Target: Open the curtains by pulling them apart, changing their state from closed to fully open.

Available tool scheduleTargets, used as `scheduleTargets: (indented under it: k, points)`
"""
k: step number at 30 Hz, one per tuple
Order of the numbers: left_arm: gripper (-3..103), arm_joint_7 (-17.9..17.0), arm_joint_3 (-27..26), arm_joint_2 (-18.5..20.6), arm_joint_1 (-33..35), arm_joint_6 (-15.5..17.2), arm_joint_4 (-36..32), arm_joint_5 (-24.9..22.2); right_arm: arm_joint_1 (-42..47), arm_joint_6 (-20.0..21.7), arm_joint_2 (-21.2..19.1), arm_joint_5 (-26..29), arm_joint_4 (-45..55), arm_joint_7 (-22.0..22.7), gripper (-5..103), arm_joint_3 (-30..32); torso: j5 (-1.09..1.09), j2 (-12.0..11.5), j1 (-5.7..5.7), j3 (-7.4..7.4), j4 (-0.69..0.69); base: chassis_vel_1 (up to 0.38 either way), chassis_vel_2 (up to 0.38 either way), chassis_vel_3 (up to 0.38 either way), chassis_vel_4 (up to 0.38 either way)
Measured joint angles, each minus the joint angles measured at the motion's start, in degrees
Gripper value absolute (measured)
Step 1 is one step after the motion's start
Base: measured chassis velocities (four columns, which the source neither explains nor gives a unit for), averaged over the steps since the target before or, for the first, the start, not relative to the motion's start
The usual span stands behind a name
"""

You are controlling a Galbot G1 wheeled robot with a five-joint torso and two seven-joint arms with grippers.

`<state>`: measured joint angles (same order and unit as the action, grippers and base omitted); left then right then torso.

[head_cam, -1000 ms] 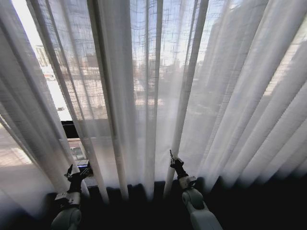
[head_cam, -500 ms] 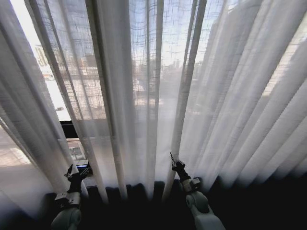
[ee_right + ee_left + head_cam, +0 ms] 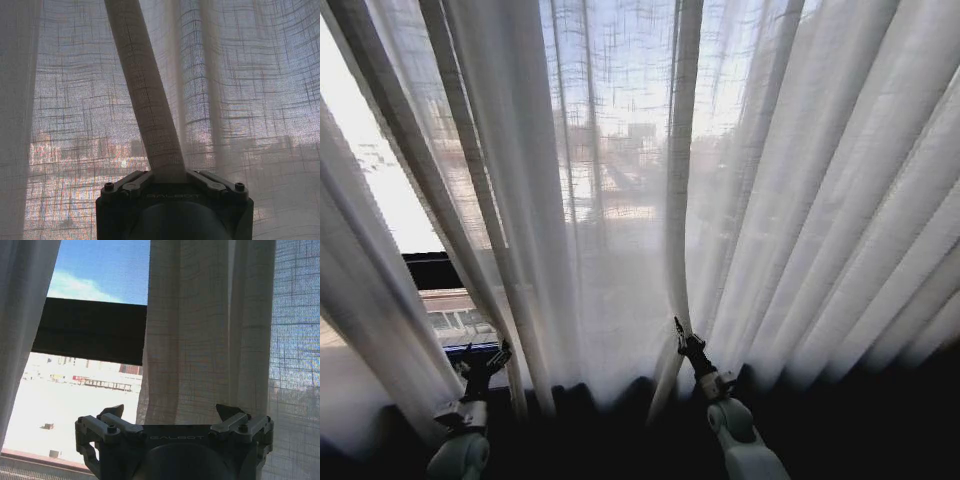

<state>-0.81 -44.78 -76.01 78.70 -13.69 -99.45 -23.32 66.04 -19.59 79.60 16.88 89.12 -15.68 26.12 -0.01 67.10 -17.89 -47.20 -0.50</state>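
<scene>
The curtains [image 3: 620,180] fill nearly the whole wall ahead, sheer pleated panels hanging floor-low with daylight and a hazy city coming through them; they are mostly drawn, with just a narrow gap on the left where bare glass and a dark frame bar [image 3: 428,268] show. Low at the middle, the right gripper [image 3: 682,336] is pinched tight on one fold [image 3: 150,105], which climbs from its fingers as a taut, slanted rope of cloth. Low at the left, the left gripper [image 3: 486,356] sits at the gap with its fingers [image 3: 230,412] spread wide and nothing between them, the nearest panel edge [image 3: 200,330] hanging just beyond. To my eye the job is barely started: the pinched fold needs carrying steadily out to the right, kept low and level so the pull runs along the rail rather than dragging the fabric down. The grip looks thin, a single pleat, so a slow, even sweep seems wiser than a jerk, which could slip the cloth free. The left side wants its own hold on that near edge.
</scene>
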Motion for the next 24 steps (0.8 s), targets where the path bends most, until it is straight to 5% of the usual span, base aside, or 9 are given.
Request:
scheduleTargets:
  k: [24]
  points:
    - [100, 0.0, 0.01, 0.0, 0.0, 0.0, 0.0, 0.0, 0.19, -0.17, -0.9, 0.79, -0.12, -0.92, 0, 1.02, 0.0, 0.0, 0.0, 0.0, -0.01, -0.361, -0.352, 0.353, 0.355]
